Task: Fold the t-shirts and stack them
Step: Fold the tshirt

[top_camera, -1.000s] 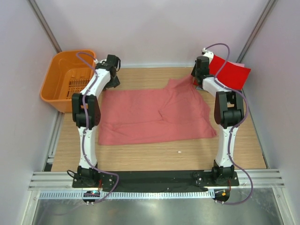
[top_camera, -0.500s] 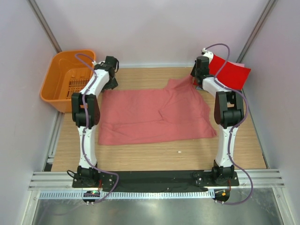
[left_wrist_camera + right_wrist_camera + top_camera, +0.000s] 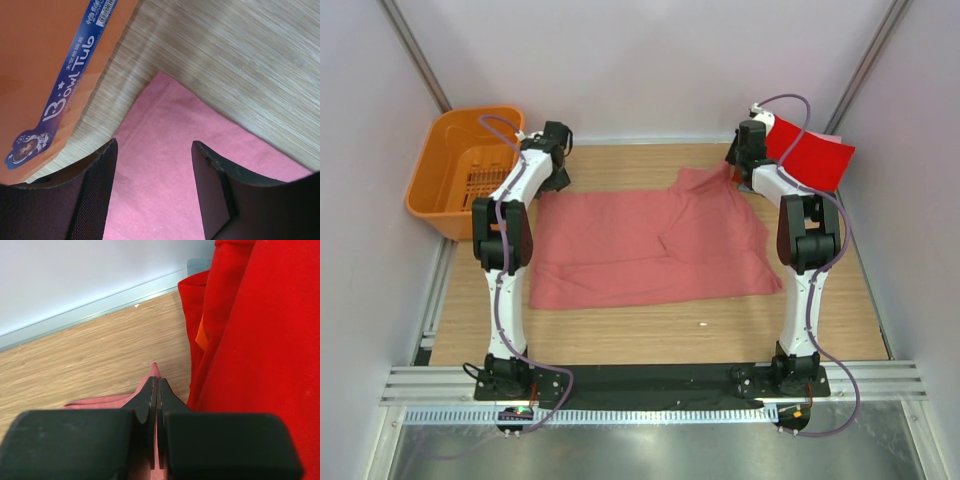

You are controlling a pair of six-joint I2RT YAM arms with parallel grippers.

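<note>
The salmon-pink t-shirt [image 3: 650,245] lies spread on the wooden table. Its far right corner is drawn up toward my right gripper [image 3: 732,168]. In the right wrist view my right gripper [image 3: 157,381] is shut on a thin pink fold of that shirt [image 3: 150,374]. The bright red t-shirt [image 3: 808,155] lies folded at the far right, right beside it [image 3: 260,340]. My left gripper [image 3: 552,180] hovers open over the shirt's far left corner [image 3: 165,165], fingers [image 3: 97,185] astride the cloth, nothing between them. A bit of grey and pale pink cloth shows by the red shirt.
The orange slotted basket [image 3: 460,170] stands at the far left, close to my left gripper; its wall with a blue label fills the left wrist view's upper left [image 3: 45,60]. Pale walls close the table on three sides.
My left gripper has shifted slightly toward the far left corner of the pink shirt. The right gripper holds its corner in place.
</note>
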